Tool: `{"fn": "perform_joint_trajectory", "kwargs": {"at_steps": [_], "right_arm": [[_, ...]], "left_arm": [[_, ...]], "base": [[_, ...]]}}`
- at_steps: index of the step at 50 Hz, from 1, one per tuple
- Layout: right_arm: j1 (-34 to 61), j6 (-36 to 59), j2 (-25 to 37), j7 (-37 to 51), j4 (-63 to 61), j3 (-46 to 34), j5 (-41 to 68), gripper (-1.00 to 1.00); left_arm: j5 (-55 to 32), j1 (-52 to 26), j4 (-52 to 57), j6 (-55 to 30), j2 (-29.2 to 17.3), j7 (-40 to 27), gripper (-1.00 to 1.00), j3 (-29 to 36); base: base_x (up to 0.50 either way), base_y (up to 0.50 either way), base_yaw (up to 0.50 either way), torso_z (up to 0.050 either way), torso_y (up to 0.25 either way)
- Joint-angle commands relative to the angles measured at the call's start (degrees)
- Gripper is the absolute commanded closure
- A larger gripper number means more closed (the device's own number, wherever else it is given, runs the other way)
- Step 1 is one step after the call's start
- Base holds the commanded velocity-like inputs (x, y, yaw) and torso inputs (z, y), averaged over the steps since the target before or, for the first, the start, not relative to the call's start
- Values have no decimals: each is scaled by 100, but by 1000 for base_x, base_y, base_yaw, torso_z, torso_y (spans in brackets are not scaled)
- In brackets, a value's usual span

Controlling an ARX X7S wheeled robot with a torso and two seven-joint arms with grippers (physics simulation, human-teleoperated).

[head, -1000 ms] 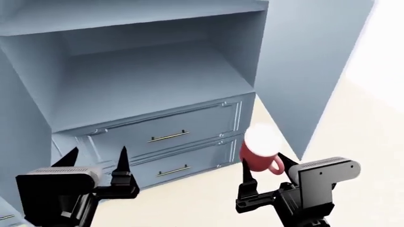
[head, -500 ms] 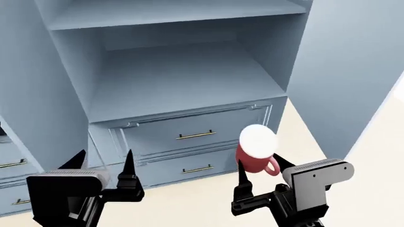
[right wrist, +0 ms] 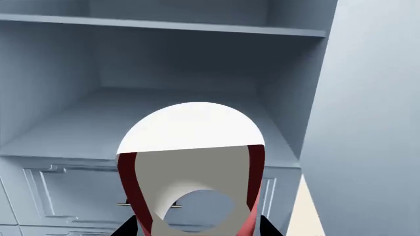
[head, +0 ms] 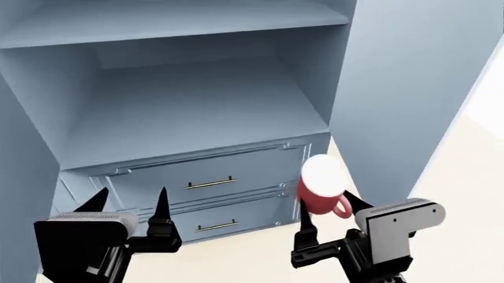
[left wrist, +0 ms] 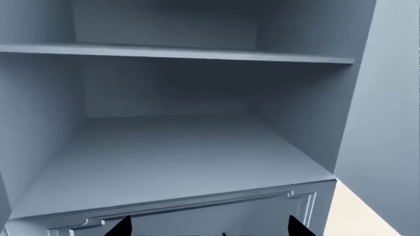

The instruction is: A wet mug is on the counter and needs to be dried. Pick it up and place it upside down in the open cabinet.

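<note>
The red mug (head: 317, 199) is held in front of the cabinet (head: 189, 112), below its lower shelf, with a white end facing up and its loop handle toward the right. My right gripper (head: 327, 209) is shut on it, one finger on each side. In the right wrist view the mug (right wrist: 190, 147) fills the middle, between the right gripper's (right wrist: 196, 231) dark fingertips. My left gripper (head: 132, 197) hangs open and empty at the lower left. Through the left gripper (left wrist: 210, 228) the bare shelf (left wrist: 170, 157) shows ahead. The counter is out of view.
Two panelled drawers with bar handles (head: 209, 184) sit under the open shelf. A tall blue-grey panel (head: 409, 88) stands to the right of the opening. An upper shelf (head: 173, 20) caps the bay. Cream floor (head: 464, 177) lies at the right.
The head view swung: the cabinet slid right in the picture, then part of the way back left. The mug stays in the right gripper and the left gripper stays open.
</note>
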Motion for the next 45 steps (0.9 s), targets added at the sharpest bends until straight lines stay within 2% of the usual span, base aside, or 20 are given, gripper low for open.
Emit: {"fn": "perform_joint_trajectory", "kwargs": {"at_steps": [1,5,43,45], "right_arm": [[-88,-78,-38,29,-55,93,-111,100],[-122,-150,-35,-21,-63,115,-71,100],[-152,-187,7,138,-153,116,-147,100],[-152,-185,7,156,-155,132,-136,100]], "left_arm": [[-46,48,-35,40,-6,8,-100,-24],[-77,40,-43,25,-2,13,-100,-36],[-17,106,11,-3,-9,10,-100,-87],[-22,100,18,-14,-9,9,-100,-92]], "base": [[0,0,0,0,0],[0,0,42,0,0],[0,0,500,0,0],[0,320,0,0,0]]}}
